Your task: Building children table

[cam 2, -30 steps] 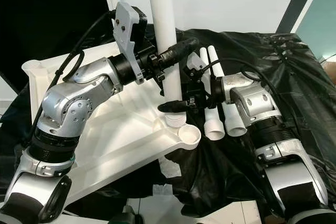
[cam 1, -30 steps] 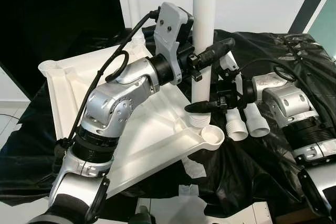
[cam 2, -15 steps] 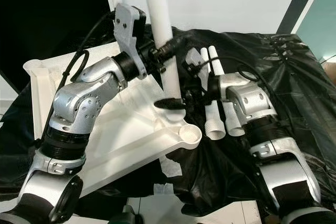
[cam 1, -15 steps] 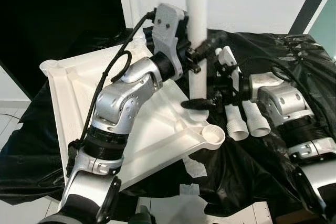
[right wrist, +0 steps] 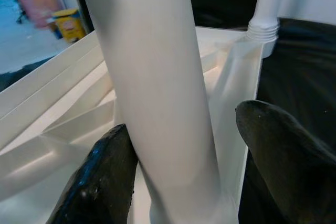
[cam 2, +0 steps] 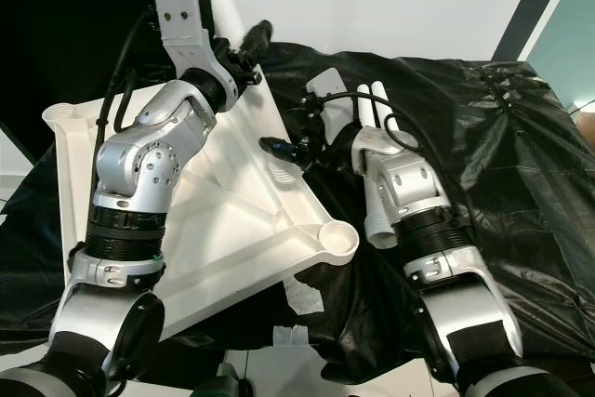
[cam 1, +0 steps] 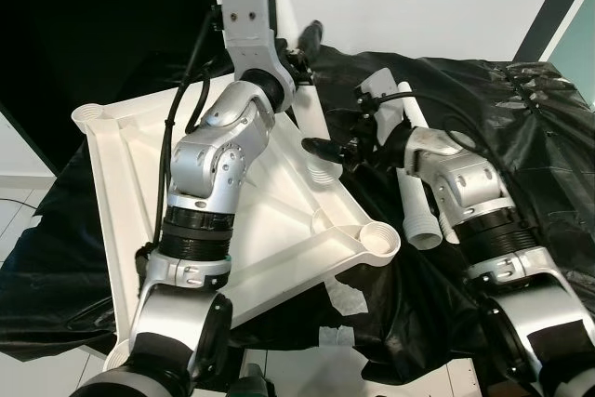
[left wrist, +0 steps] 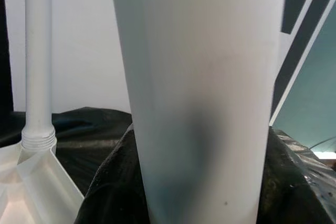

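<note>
The white tabletop [cam 1: 130, 192] lies upside down on black cloth. A long white leg [cam 1: 307, 113] leans over it, its top tipped to my left. My left gripper [cam 1: 302, 44], held high, is shut on the leg [left wrist: 194, 98] partway up. My right gripper [cam 1: 325, 148] is open and straddles the leg [right wrist: 157, 93] near its threaded lower end; one finger [right wrist: 107, 177] touches it and the other stands a little off. That lower end hangs above the inside of the tabletop, away from the near corner socket [cam 1: 379, 241]. Another leg [left wrist: 38, 51] stands in a far corner socket.
Two loose white legs [cam 1: 423, 216] lie on the black cloth [cam 1: 521, 118] beside my right forearm. A dark doorway [cam 1: 93, 25] is at the back left and a white wall is behind. The tabletop's near edge overhangs the front of the support.
The leg stood upright by the near corner socket; it now leans left with its lower end lifted back over the tabletop. My left arm swung left; the right gripper followed.
</note>
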Controlling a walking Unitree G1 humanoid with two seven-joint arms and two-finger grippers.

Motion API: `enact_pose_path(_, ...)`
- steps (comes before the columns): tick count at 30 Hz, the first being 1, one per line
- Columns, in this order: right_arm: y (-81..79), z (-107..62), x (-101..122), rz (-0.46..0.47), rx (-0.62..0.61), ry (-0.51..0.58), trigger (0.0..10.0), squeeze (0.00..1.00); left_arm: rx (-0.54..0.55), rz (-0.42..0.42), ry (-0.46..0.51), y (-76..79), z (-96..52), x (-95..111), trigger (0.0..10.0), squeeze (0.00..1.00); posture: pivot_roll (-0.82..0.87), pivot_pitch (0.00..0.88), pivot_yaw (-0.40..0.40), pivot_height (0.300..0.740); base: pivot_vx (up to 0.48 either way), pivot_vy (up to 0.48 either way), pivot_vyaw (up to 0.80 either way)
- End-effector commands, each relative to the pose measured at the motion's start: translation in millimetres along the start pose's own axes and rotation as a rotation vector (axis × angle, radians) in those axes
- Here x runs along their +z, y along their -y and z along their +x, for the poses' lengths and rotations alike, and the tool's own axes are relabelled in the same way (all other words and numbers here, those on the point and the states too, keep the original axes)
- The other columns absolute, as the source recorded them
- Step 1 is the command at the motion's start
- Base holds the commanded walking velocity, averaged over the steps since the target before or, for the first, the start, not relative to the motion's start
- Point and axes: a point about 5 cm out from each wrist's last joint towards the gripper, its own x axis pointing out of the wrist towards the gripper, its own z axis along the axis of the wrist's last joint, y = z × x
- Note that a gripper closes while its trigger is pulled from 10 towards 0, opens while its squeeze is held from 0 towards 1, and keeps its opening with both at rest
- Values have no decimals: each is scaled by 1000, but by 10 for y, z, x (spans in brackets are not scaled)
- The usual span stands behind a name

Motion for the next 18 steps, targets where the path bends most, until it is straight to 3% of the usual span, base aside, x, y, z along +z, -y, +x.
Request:
enact_pose_path(1,-12,9,-36,-16,-75,-12,10000,0,26,-3,6,46,44,44,10000,0,117,22,-22,740,0,0,0)
enact_pose_path(5,-42,51,-31,-26,-128,-7,10000,0,46,-19,4,82,63,33,10000,0,114,28,-21,740,0,0,0)
enact_pose_path(8,-135,156,-10,-52,-184,3,10000,0,67,-57,3,198,103,-2,10000,0,118,29,-24,740,0,0,0)
enact_pose_path(16,-204,251,37,-72,-228,15,10000,0,79,-83,2,309,143,-24,10000,0,123,28,-31,740,0,0,0)
enact_pose_path(18,-214,282,70,-81,-252,22,9569,0,77,-92,2,366,157,-31,10000,0,122,30,-33,740,0,0,0)
